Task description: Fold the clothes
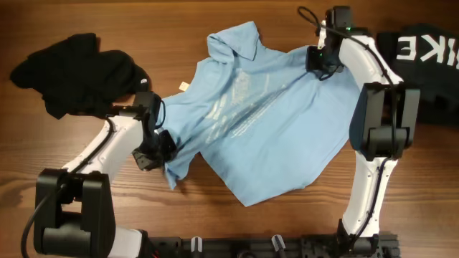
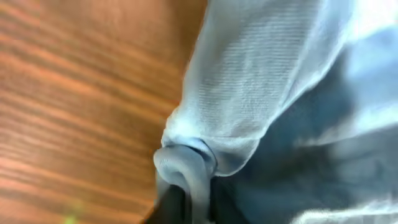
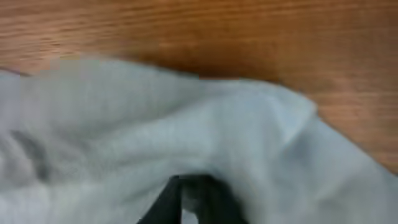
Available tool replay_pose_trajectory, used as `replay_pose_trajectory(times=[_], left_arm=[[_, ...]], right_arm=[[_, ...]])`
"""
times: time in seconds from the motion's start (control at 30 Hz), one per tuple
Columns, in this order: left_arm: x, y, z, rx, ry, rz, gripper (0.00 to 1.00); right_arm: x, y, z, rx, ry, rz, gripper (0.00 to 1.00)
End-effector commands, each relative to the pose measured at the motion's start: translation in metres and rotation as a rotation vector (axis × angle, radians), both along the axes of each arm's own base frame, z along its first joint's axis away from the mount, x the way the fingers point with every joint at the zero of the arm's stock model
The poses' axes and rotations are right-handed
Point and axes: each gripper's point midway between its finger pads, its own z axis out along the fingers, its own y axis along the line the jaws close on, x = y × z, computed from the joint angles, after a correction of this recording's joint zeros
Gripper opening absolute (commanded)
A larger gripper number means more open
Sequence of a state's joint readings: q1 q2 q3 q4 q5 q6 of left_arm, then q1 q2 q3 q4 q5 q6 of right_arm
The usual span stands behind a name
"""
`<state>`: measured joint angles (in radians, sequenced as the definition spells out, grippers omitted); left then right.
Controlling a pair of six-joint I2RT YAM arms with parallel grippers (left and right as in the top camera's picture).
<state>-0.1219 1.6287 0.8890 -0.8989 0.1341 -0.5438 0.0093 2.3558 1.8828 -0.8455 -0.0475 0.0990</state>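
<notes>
Black garment (image 1: pixel 72 72) left; lettered black garment (image 1: pixel 430 68) right; wood table (image 1: pixel 143 18).

Overhead straight down, wrist views close, all sharing shirt (image 1: pixel 251 115)

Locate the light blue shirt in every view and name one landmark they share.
Overhead: the light blue shirt lies spread at the centre, collar toward the top.
Left wrist: it fills the right side, an edge bunched at bottom centre.
Right wrist: it fills the lower part.
Shared landmark: the wooden table, bare beside the shirt in all three.
</notes>
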Motion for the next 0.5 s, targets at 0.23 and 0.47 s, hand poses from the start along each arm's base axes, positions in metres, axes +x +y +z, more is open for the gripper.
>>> replay_pose_trajectory(times=[0.23,0.47], left_arm=[[0.081,0.075,0.044,0.135,-0.258,0.084,0.66],[0.124,0.094,0.091,0.133,-0.41,0.077,0.76]], right_arm=[[-0.02,0.039,0.151,0.207,0.016,0.074,0.72],[-0.078,0.093,0.196,0.272,0.1,0.143,0.59]])
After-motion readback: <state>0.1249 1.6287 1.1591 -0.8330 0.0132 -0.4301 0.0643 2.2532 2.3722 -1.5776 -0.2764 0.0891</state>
